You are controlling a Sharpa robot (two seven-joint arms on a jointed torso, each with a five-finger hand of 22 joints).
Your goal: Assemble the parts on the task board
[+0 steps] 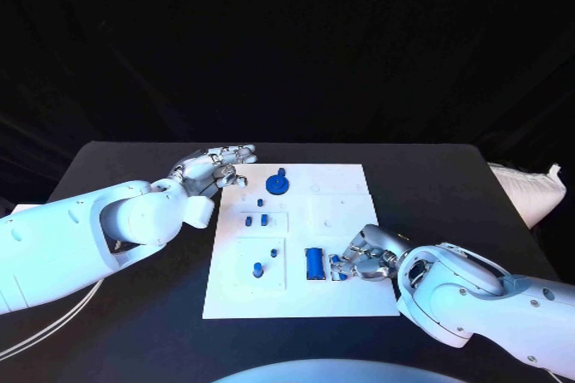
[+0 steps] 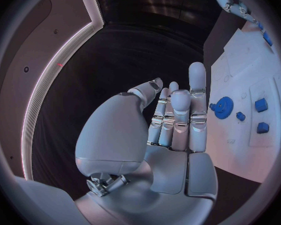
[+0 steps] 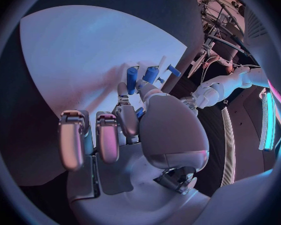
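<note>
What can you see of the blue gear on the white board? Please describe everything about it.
The blue gear is a round, toothed wheel that looks like plastic, with a short blue stem or handle rising at its far side. It lies flat near the far left corner of the task board, which carries it. The left hand hovers just beside it at the board's edge, fingers apart and holding nothing; it is not touching the gear. In the left wrist view the gear shows its teeth clearly.
</note>
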